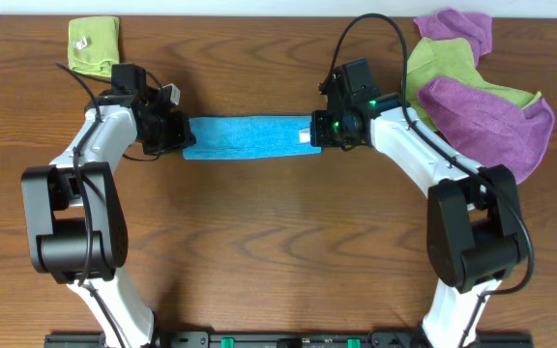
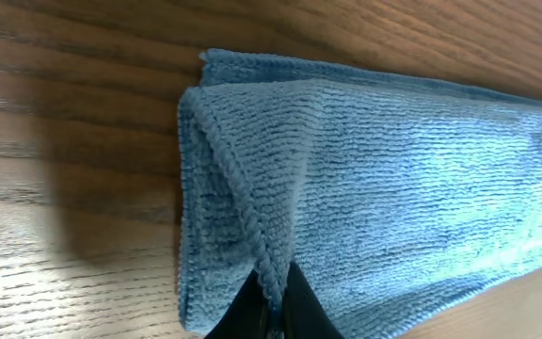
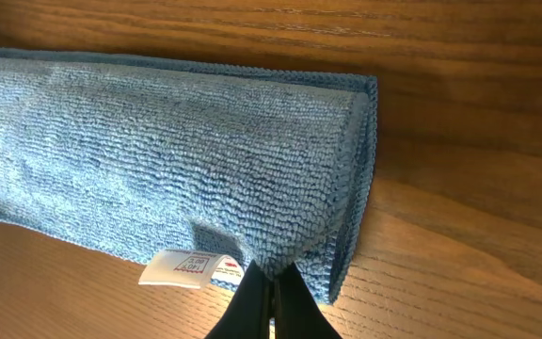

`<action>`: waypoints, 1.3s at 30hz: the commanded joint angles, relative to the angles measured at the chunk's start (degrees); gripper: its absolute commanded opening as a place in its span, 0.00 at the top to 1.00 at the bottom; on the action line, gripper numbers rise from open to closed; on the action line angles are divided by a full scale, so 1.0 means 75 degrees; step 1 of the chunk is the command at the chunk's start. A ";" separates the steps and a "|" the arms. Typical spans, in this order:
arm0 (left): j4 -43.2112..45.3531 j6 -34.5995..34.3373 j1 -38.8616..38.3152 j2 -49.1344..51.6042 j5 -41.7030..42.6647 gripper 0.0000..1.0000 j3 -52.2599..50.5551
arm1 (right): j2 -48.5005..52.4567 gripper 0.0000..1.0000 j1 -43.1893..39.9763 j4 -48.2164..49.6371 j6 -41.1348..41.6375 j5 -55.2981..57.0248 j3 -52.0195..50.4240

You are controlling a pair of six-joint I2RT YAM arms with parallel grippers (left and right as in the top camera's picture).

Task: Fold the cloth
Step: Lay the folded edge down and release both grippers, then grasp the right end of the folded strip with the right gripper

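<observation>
The sky-blue cloth (image 1: 248, 137) lies folded into a long narrow strip on the wooden table, between the two arms. My left gripper (image 1: 176, 134) is shut on the strip's left end; in the left wrist view the black fingers (image 2: 273, 299) pinch a raised corner seam of the cloth (image 2: 384, 198). My right gripper (image 1: 321, 133) is shut on the right end; in the right wrist view the fingers (image 3: 271, 287) pinch the edge of the cloth (image 3: 177, 151) beside its white tag (image 3: 188, 267).
A small lime-green cloth (image 1: 94, 44) lies at the far left. A heap of purple cloths (image 1: 491, 121) and lime-green cloth (image 1: 443, 72) lies at the far right, behind my right arm.
</observation>
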 commanded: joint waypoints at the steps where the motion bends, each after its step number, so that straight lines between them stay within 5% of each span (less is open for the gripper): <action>1: -0.0058 0.0152 0.0073 -0.0017 -0.0615 0.94 0.0087 | 0.0221 0.99 -0.0044 -0.0006 -0.0125 0.0396 0.0093; 12: 0.0085 0.0149 0.0067 0.0009 -0.0772 0.94 -0.0017 | 0.0248 0.98 -0.0044 0.0099 -0.0128 0.0629 0.0093; 13: 0.0082 0.0154 0.0067 0.0009 -0.0772 0.93 -0.0017 | 0.0248 0.86 -0.0044 0.0111 -0.0128 0.0627 0.0093; 14: 0.0076 0.0152 0.0067 0.0006 -0.0769 0.67 -0.0015 | 0.0242 0.61 -0.0044 0.0111 -0.0131 0.0627 0.0093; 15: 0.0050 0.0154 0.0079 -0.0015 -0.0769 0.57 -0.0009 | 0.0227 0.33 -0.0044 0.0111 -0.0131 0.0627 0.0096; 19: -0.0204 0.0303 0.0178 -0.0152 -0.0772 0.53 0.0160 | 0.0099 0.10 -0.0055 0.0093 -0.0291 0.0627 0.0111; 22: -0.0673 0.0329 0.0268 -0.0449 -0.0769 0.52 0.0539 | -0.0219 0.16 -0.0058 -0.0020 -0.0417 0.0627 0.0280; 23: -0.0831 0.0332 0.0268 -0.0568 -0.0769 0.53 0.0679 | -0.0347 0.31 -0.0058 -0.0041 -0.0417 0.0627 0.0364; 24: -0.0970 0.0344 0.0259 -0.0723 -0.0737 0.58 0.0833 | -0.0504 0.71 -0.0058 -0.0041 -0.0417 0.0627 0.0469; 25: -0.1061 0.0481 0.0230 -0.0892 -0.0618 0.71 0.0968 | -0.0667 0.98 -0.0050 -0.0041 -0.0417 0.0627 0.0583; 26: -0.1055 0.0662 0.0152 -0.1116 -0.0568 0.94 0.1040 | -0.0839 0.99 -0.0026 -0.0017 -0.0417 0.0629 0.0679; 39: -0.0539 0.0635 -0.1081 0.0079 -0.2267 0.94 0.0796 | -0.0431 0.99 0.0052 -0.0303 -0.0539 0.1087 0.0679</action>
